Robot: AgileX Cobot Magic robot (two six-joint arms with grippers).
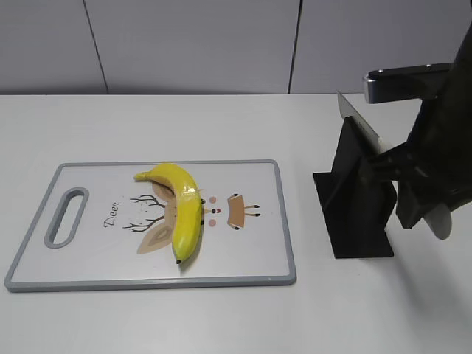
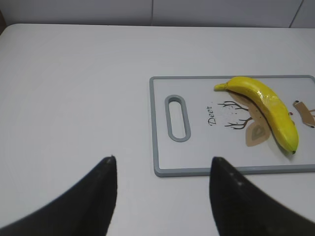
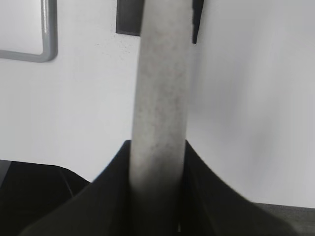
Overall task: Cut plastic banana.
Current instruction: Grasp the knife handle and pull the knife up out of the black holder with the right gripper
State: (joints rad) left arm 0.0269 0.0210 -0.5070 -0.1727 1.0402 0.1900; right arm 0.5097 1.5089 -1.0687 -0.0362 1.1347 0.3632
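The plastic banana is glossy yellow and curved. It lies on the white cutting board with a grey rim and a deer drawing, and it also shows in the left wrist view. My right gripper is shut on the pale grey handle of a knife. The knife's blade rests in a black stand to the right of the board. My left gripper is open and empty, over the table near the board's handle-slot end. It is out of the exterior view.
The board's grey corner and the stand's base show beyond the knife handle in the right wrist view. A white table runs back to a grey panelled wall.
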